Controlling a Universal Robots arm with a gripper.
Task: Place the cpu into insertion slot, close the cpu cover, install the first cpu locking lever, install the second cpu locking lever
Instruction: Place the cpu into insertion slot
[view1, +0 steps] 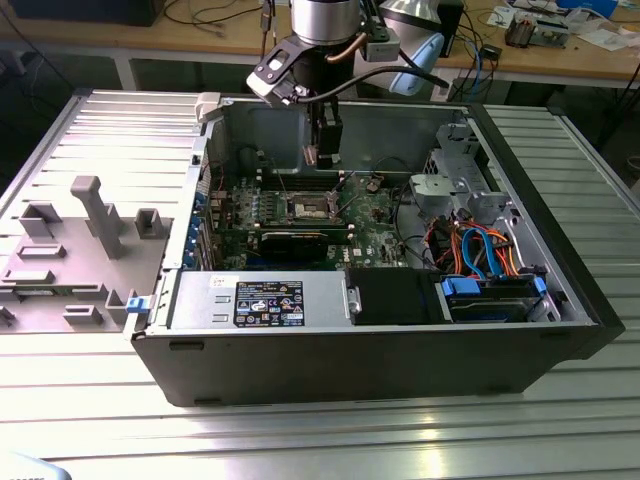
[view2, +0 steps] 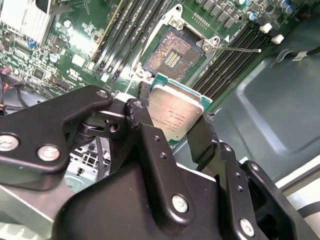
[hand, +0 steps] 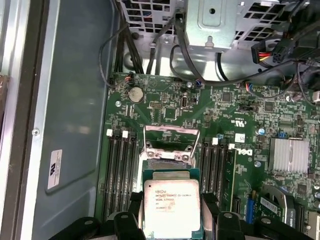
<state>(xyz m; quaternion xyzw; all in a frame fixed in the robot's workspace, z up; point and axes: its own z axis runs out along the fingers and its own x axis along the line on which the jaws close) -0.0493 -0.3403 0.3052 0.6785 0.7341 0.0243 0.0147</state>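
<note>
The exterior view takes in the whole open computer case (view1: 350, 365), the motherboard (view1: 380, 235) lying inside it and the gripper (view1: 325, 150) hanging above. Both wrist views show the fingers (view2: 201, 137) clamped on the cpu (view2: 175, 112) (gripped by its edges), clear of the bare socket (view2: 172, 55). The cpu cover (hand: 171, 132) stands raised.

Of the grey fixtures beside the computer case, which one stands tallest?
The T-topped post, at the exterior view's left; the other fixtures around it are much lower blocks.
</note>
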